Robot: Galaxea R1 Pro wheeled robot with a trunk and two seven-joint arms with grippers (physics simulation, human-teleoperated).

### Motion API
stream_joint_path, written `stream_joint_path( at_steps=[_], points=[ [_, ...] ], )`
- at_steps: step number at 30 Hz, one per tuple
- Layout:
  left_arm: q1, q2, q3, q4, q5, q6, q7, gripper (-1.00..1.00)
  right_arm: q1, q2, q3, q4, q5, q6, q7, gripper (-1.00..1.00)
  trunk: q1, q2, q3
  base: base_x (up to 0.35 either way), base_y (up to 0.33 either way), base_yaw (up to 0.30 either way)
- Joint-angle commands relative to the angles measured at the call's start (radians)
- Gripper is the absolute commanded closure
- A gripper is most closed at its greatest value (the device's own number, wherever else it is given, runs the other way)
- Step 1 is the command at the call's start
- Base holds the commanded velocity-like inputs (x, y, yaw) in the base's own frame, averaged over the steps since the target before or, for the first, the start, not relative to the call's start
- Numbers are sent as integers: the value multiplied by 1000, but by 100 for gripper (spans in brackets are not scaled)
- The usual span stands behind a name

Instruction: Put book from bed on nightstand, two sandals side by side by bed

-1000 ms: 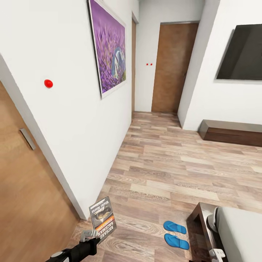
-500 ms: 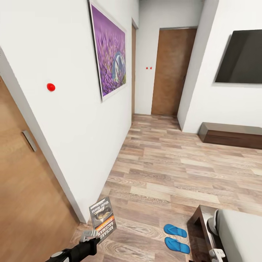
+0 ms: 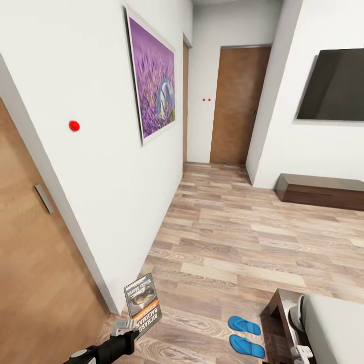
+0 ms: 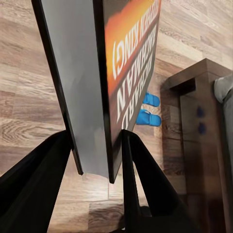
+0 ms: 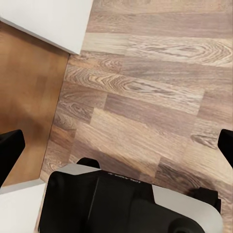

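We hold the book (image 3: 143, 304) upright, pinched tight in our left claw (image 3: 132, 327) so it won't slip as we carry it, both blue sandals (image 3: 245, 335) lie by the bed (image 3: 275, 303), and our right claw (image 5: 116, 145) looks open, we think.

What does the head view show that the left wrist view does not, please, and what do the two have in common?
Head view alone: the purple painting on the white wall, the dark wall screen, the far wooden door and the long low bench cabinet. Left wrist view alone: a close look at the left gripper with its fingers clamped on the book's lower edge. Both: the book, upright, the two blue sandals side by side on the plank floor, and the bed frame beside them.
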Motion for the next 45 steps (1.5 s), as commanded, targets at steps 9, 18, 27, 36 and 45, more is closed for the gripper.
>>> stream_joint_path(
  at_steps=[9, 18, 27, 36, 45],
  points=[
    [-1, -5, 1, 2, 3, -2, -4, 100, -1, -1, 4, 0, -10, 9, 2, -100, 1, -2, 12, 0, 0, 0],
    [-1, -14, 1, 2, 3, -2, -4, 100, -1, -1, 4, 0, -10, 9, 2, -100, 1, -2, 27, 0, 0, 0],
    [-1, -14, 2, 2, 3, -2, -4, 100, -1, -1, 4, 0, -10, 9, 2, -100, 1, -2, 41, 0, 0, 0],
    [-1, -14, 1, 2, 3, -2, -4, 100, -1, -1, 4, 0, -10, 9, 2, -100, 1, -2, 56, 0, 0, 0],
    [-1, -14, 2, 2, 3, -2, -4, 100, -1, -1, 4, 0, -10, 9, 2, -100, 1, -2, 70, 0, 0, 0]
  ],
)
